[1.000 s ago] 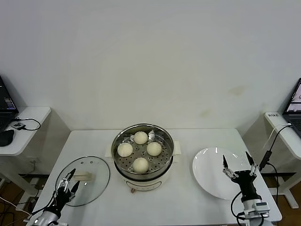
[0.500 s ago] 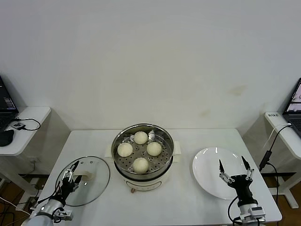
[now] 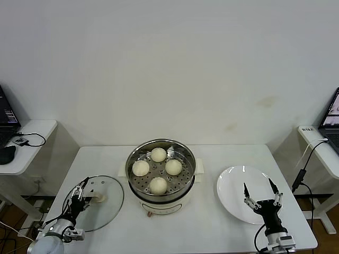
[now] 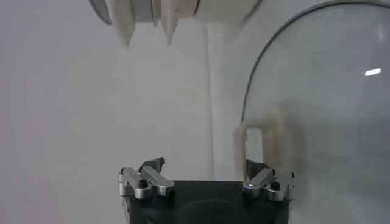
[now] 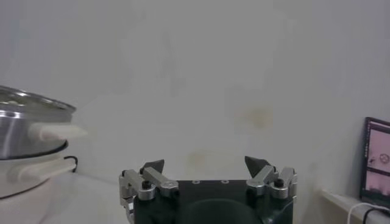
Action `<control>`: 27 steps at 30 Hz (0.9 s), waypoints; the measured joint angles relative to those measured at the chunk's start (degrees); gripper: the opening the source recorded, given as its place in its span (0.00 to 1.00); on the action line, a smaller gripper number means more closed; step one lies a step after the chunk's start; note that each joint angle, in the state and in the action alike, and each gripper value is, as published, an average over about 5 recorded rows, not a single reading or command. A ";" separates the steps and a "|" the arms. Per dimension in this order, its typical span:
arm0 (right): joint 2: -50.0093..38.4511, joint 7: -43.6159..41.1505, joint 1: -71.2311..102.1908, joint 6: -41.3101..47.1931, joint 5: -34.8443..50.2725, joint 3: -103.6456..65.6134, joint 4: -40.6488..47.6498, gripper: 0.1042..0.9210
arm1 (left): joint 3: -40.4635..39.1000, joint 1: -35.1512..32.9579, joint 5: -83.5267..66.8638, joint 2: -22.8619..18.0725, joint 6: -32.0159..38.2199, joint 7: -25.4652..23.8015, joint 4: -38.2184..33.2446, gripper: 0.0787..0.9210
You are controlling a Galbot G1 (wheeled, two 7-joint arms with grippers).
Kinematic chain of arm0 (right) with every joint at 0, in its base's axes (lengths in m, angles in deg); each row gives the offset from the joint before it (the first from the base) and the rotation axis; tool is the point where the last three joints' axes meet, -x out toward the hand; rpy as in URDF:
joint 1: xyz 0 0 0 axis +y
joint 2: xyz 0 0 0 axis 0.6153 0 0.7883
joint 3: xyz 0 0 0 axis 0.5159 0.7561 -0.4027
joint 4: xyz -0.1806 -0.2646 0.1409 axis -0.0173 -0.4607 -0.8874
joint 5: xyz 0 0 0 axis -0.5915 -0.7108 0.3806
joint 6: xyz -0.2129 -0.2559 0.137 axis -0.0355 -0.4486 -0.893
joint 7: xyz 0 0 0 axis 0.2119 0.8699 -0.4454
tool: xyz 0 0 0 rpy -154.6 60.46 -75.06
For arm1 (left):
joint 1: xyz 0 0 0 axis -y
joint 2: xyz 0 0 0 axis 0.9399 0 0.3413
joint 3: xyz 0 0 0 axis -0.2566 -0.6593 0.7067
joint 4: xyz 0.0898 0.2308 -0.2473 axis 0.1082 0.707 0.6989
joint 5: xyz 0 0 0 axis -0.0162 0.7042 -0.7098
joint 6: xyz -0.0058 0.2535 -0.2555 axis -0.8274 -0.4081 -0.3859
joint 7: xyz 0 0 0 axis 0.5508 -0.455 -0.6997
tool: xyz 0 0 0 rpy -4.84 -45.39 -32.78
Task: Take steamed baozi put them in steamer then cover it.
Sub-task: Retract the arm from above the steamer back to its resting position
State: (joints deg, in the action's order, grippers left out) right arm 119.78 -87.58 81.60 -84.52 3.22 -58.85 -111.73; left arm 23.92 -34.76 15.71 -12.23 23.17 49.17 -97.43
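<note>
**Left gripper drawn up to the lid handle; buns loaded, pot uncovered**

Since a second ago the left gripper [image 3: 80,191] has slid forward over the glass toward the lid's handle, and its claw has narrowed very slightly. The right gripper [image 3: 261,191] has barely moved, sinking slightly, and is still over the plate.

Count: four steamed baozi [image 3: 158,184], one steamer [image 3: 160,170], one cover [image 3: 108,203], one white plate [image 3: 233,197], two grippers.

All four buns sit on the perforated tray inside the steamer, in a diamond: one at the back, one at the front, one left, one right, none touching. The steamer stands at the centre of the white table [image 3: 212,153], open at the top.

The cover lies flat on the table just left of the steamer, handle side up. Its cream bar handle [image 4: 261,141] runs with its long axis roughly left to right across the table.

Left gripper: claw spread, holding nothing, fingertips just beside the handle; the left wrist view shows one fingertip at the foot of the handle, contact not resolvable.

Right gripper: claw spread wide and empty, hovering over the plate, well clear of the steamer
</note>
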 measured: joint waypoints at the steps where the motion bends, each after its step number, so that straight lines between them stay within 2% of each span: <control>1: 0.01 0.00 0.02 -0.03 -0.03 0.02 0.04 0.88 | -0.08 0.16 0.02 -0.05 0.01 0.06 0.26 0.82; 13: 0.02 -0.06 0.06 -0.35 -0.19 0.20 0.34 0.88 | -0.17 0.55 0.00 -0.29 0.27 1.40 1.36 0.41; 21: 0.02 -0.08 0.06 -0.56 -0.55 0.39 0.37 0.88 | 1.06 -0.83 -1.58 0.17 -0.64 2.55 -0.73 0.13; 24: 0.05 0.01 0.13 -0.49 -0.83 0.51 0.37 0.88 | 1.91 -1.90 -2.34 0.59 -1.81 2.44 -2.58 0.08; 27: 0.11 0.19 0.28 -0.28 -1.12 0.65 0.38 0.88 | 3.21 -3.30 -3.02 1.00 -3.76 1.85 -5.24 0.07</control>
State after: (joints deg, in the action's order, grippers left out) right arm 119.89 -87.39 81.89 -84.81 2.10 -58.20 -111.34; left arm 27.13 -38.07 12.69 -11.23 19.41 51.03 -102.67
